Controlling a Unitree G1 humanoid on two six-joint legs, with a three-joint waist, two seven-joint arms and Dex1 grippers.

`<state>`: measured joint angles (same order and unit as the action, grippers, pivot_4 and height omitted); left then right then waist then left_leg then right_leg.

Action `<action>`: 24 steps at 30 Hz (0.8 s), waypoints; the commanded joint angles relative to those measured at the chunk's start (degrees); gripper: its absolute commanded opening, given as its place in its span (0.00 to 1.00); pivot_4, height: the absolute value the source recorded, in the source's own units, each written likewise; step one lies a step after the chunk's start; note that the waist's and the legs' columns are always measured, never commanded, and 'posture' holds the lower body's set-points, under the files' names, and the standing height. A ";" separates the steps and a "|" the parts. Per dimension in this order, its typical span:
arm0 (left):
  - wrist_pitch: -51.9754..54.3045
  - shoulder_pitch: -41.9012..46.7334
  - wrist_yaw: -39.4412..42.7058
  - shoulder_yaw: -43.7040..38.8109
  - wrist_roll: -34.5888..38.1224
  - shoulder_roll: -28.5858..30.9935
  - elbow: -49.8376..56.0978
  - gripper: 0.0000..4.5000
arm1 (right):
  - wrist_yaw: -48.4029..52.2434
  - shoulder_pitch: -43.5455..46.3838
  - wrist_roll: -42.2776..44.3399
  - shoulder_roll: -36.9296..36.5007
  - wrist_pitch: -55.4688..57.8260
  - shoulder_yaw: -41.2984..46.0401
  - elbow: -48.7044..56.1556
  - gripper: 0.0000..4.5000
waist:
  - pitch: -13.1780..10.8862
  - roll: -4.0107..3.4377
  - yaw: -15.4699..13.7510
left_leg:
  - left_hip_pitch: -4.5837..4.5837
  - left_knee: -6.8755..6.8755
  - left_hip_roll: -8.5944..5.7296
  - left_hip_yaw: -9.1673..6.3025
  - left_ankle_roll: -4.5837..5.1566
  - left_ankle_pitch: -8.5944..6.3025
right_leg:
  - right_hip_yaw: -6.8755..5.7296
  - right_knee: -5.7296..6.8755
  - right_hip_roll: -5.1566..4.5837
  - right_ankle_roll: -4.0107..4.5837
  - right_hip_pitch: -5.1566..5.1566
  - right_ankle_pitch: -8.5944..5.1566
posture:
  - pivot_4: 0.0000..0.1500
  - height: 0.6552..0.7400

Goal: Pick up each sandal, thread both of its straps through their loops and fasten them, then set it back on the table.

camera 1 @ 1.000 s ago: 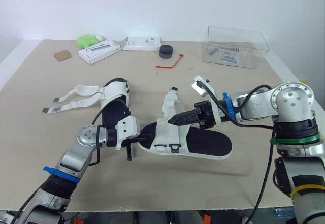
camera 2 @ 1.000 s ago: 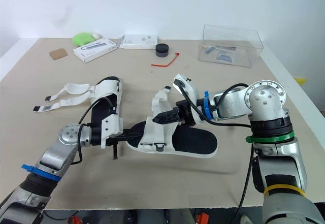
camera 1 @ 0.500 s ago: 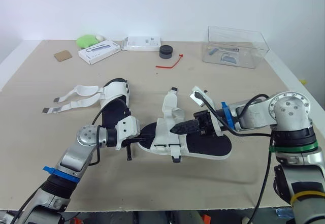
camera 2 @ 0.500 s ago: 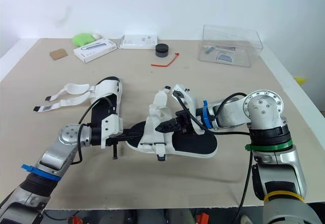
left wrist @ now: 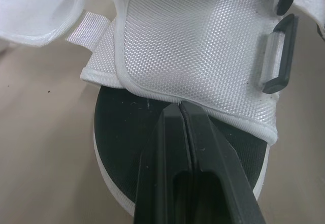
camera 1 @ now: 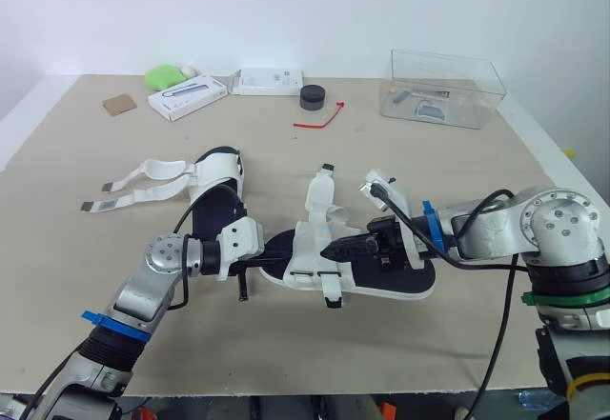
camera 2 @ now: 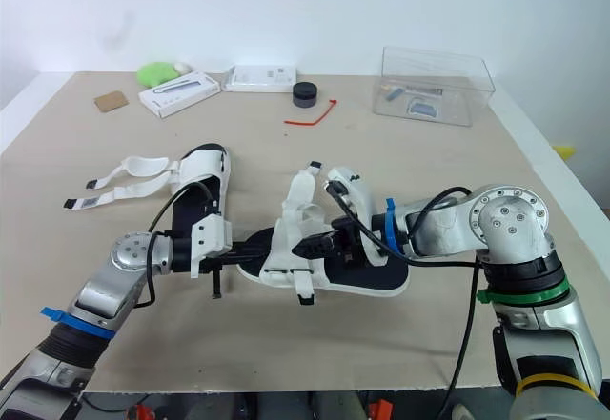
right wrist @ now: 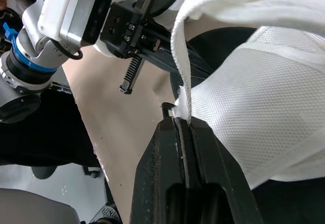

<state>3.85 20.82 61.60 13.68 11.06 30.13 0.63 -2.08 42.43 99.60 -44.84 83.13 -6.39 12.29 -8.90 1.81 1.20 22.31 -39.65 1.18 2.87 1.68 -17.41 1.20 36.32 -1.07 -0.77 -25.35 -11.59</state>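
Observation:
One white sandal with a black sole (camera 1: 386, 277) lies at the table's middle. My left gripper (camera 1: 277, 259) is shut, its tips (left wrist: 180, 107) resting on the black footbed right at the edge of the white mesh upper (left wrist: 203, 46). Over the sandal's upper, my right gripper (camera 1: 333, 248) is shut on a white strap (right wrist: 182, 76), which runs into its fingertips (right wrist: 170, 132). A strap's black-tipped end hangs out of its loop (camera 1: 330, 299) at the sandal's near side. The second sandal (camera 1: 215, 191) lies to the left with both straps (camera 1: 143, 180) spread open on the table.
Along the far edge stand a clear plastic box (camera 1: 443, 87), two white boxes (camera 1: 186, 96) (camera 1: 269, 80), a black round lid (camera 1: 312, 96), a red tie (camera 1: 319, 118), a green object (camera 1: 167, 75) and a brown card (camera 1: 118, 104).
My right gripper has closed on the strap over the sandal's upper. The left gripper and the second sandal have stayed put.

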 commanded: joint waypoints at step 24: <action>0.91 0.74 0.47 0.62 -0.57 -0.05 -0.93 0.00 | 28.56 -17.82 -23.08 -6.94 -7.88 2.78 12.22 0.97 | 0.04 -0.01 -0.13 | -0.06 -0.28 0.01 -0.08 0.00 0.00 | -0.06 0.10 0.09 -0.03 0.11 0.01 | 1.00 1.00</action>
<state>4.10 21.52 61.72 13.70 10.75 30.07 -0.48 26.90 24.39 80.54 -52.69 77.73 -2.78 25.18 -8.86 1.80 1.07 22.25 -39.95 1.18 2.80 1.67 -17.40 1.15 36.44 -0.97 -0.81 -25.25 -11.57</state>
